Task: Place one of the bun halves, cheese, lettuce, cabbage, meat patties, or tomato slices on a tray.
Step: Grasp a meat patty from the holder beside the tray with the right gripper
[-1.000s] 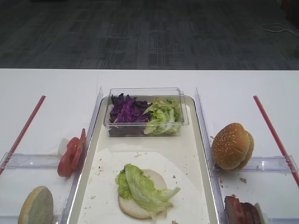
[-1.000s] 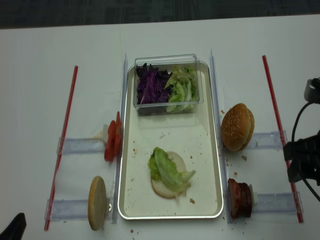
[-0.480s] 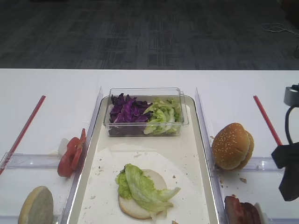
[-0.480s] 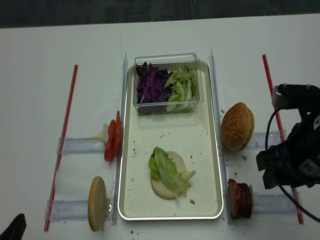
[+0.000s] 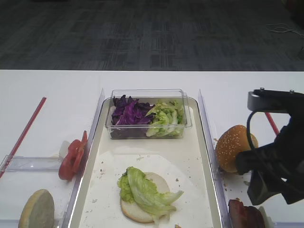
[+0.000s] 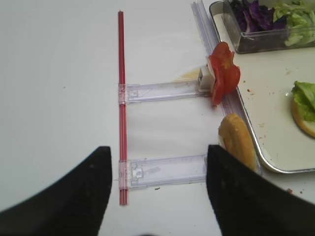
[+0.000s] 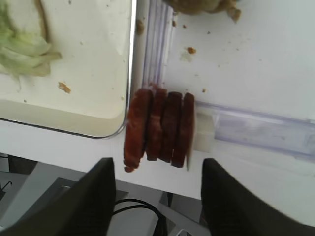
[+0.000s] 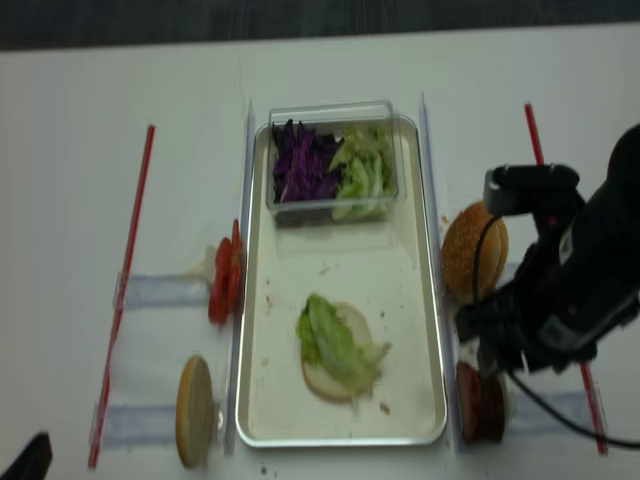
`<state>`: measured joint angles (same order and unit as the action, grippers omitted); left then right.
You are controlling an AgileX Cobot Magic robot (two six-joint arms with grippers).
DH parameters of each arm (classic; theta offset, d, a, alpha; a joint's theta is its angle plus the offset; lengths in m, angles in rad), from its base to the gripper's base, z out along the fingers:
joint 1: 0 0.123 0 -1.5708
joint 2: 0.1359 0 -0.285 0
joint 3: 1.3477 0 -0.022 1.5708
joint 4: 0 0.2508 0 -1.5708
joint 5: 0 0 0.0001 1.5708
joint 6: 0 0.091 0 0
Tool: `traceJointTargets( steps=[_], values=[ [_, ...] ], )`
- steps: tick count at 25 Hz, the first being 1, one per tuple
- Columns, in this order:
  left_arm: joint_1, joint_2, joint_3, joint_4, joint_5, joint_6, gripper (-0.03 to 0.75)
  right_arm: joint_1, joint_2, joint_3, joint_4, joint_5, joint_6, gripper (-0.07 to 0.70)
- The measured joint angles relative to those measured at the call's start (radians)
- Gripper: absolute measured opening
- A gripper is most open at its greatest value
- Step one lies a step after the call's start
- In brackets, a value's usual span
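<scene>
Right claw (image 7: 156, 206), fingers apart and holding nothing, hangs directly over four meat patties (image 7: 159, 128). These stand on edge in a row just outside the tray (image 7: 88, 105), at its near right corner, and the row runs across the gap between the fingers. Left claw (image 6: 158, 194), also released, is well apart by the table's left edge. One lettuce-topped bun base (image 5: 142, 192) lies on the tray.

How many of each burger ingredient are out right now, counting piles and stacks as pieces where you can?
Bun pieces: 4
Meat patties: 4
Tomato slice stacks: 1
Lettuce portions: 2
Cabbage piles: 1
Total: 12
</scene>
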<state>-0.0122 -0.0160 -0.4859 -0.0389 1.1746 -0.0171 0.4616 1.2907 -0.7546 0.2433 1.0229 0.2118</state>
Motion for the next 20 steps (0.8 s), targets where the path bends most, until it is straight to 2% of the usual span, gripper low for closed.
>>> traceJointTargets(
  steps=[9,16,20],
  values=[
    [0.0,0.0,0.0,0.0,0.0,0.0,0.428,0.103,0.074,-0.012,0.0,-0.051,0.066,0.396],
    [0.0,0.0,0.0,0.0,0.0,0.0,0.428,0.111,0.128,-0.012,0.013,-0.069,0.075,0.393],
    [0.0,0.0,0.0,0.0,0.0,0.0,0.428,0.111,0.152,-0.012,0.017,-0.08,0.075,0.368]
  ],
)
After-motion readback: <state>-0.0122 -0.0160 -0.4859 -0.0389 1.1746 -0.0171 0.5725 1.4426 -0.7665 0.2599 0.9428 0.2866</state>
